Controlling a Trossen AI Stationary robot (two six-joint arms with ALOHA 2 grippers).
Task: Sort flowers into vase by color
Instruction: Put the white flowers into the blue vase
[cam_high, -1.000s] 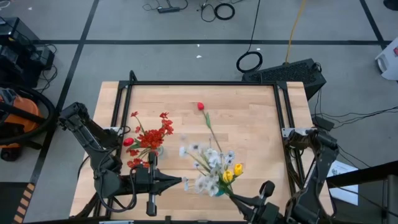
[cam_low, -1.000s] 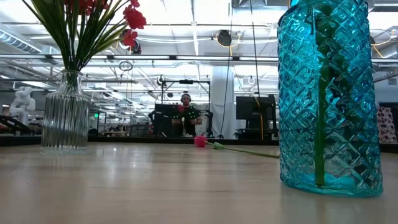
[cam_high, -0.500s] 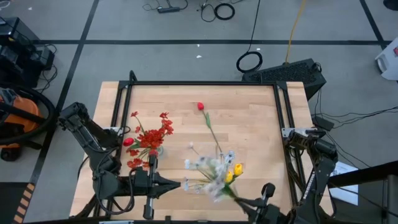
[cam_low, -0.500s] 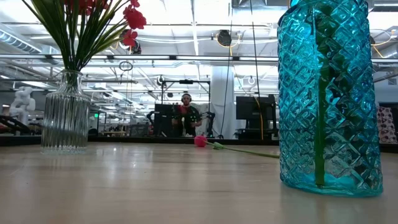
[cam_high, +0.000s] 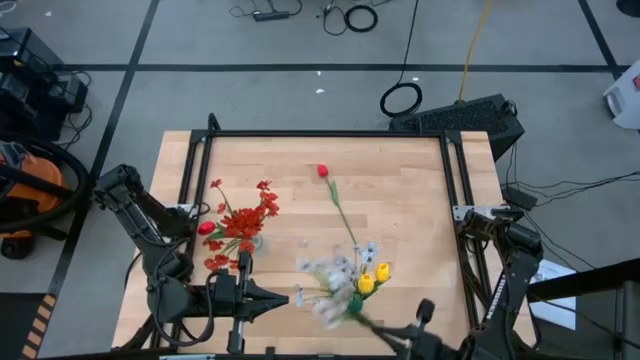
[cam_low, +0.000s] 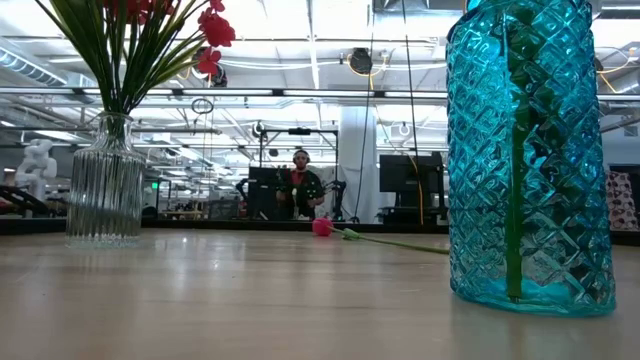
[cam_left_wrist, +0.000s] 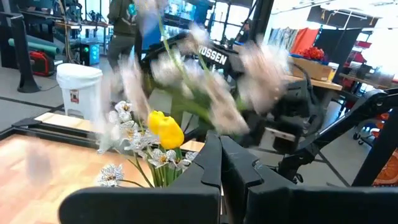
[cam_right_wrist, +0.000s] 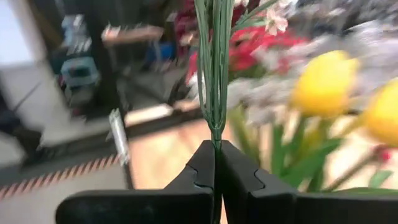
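Observation:
A blue glass vase (cam_low: 525, 150) near the table's front holds yellow tulips (cam_high: 372, 277) and white blossoms (cam_high: 350, 262). Left of it, a clear ribbed vase (cam_low: 105, 180) holds red flowers (cam_high: 243, 218). One red tulip (cam_high: 322, 172) lies flat on the table farther back, its stalk running toward the blue vase. By the near edge, my right gripper (cam_high: 372, 325) is shut on a spray of white blossoms (cam_high: 325, 305), blurred, just left of the blue vase. My left gripper (cam_high: 296, 297) hangs shut and holds nothing, pointing at that spray from the left. My right gripper pinches a thin bundle of green stalks (cam_right_wrist: 215, 134) between its two fingertips. The fingers lie about level and come from the near right. The stalks run on beyond the fingertips in line with them. The white spray is lifted clear of the table, its blossoms out past the stalks.
A black frame (cam_high: 325, 135) borders the table's far edge and both sides. Bare wood lies between the two vases and behind them. Beyond the table, the low view shows a person (cam_low: 300, 185) far back in the room.
My right gripper has sunk and drawn slightly toward the near edge with the white spray. The spray's blossoms have swung from above the blue vase toward the near edge and the left, and now show as a blur. My left gripper has stayed where it was.

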